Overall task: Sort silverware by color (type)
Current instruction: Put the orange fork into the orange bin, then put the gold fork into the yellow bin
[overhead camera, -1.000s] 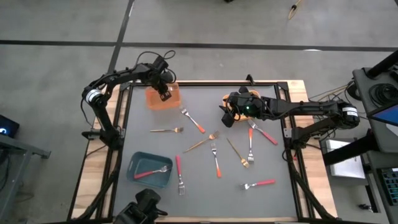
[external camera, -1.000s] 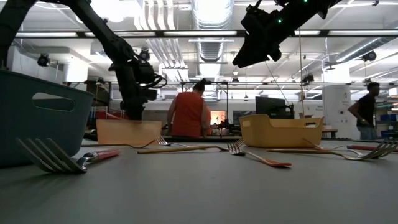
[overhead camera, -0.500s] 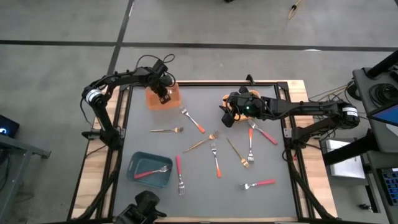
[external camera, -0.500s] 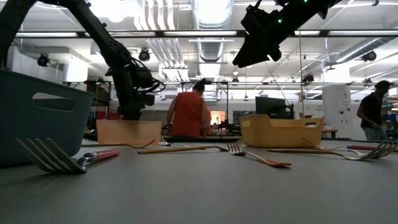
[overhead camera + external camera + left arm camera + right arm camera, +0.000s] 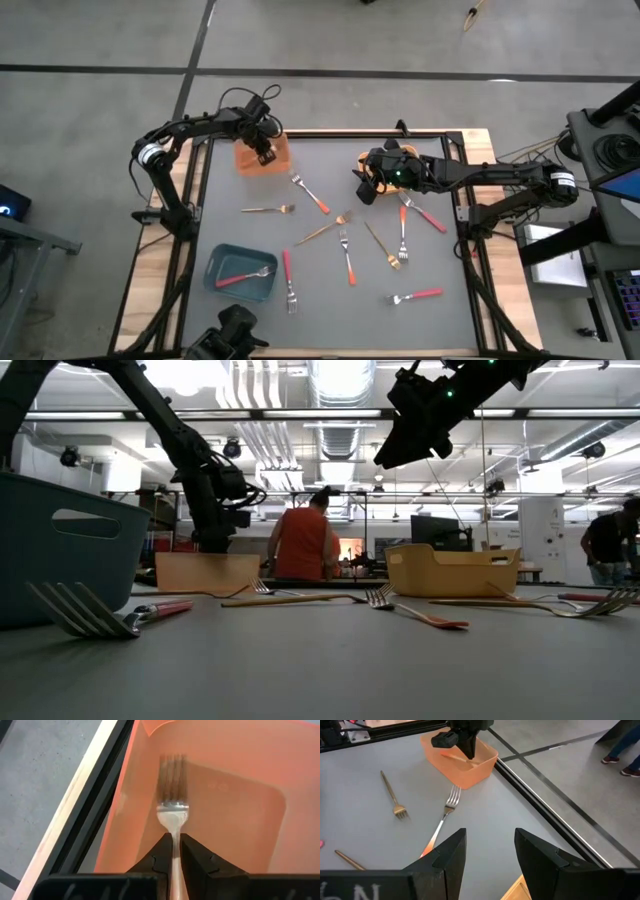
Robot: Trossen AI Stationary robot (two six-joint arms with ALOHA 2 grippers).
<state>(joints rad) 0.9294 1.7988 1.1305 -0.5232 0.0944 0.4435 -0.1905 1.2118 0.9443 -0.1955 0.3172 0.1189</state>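
Observation:
My left gripper (image 5: 265,152) hangs over the orange bin (image 5: 245,162) at the table's far left corner, shut on a fork (image 5: 172,780) with a silver head. My right gripper (image 5: 362,188) is open above the table beside the yellow-orange bin (image 5: 452,570) at the far right. Several forks lie flat on the grey mat: a red-handled one (image 5: 310,192), gold ones (image 5: 268,210) (image 5: 322,230) (image 5: 383,245), an orange-handled one (image 5: 347,258), and red ones (image 5: 288,280) (image 5: 415,296). One red fork (image 5: 243,276) lies in the teal bin (image 5: 215,262). My left gripper pinches the fork between its two fingers by the neck (image 5: 173,827), just behind the head. The fingers (image 5: 161,851) come from above, pointing down, and stand across the fork. The fork lies about level in the orange bin; whether the tines touch its floor I cannot tell.
More forks (image 5: 403,235) (image 5: 422,215) lie near the table's right edge. A black frame rail borders the mat (image 5: 330,133). Open mat shows along the near edge (image 5: 340,320). People stand in the room beyond the table (image 5: 302,540).
My left gripper, still shut on the fork, has dipped slightly over the orange bin. My right arm has kept still.

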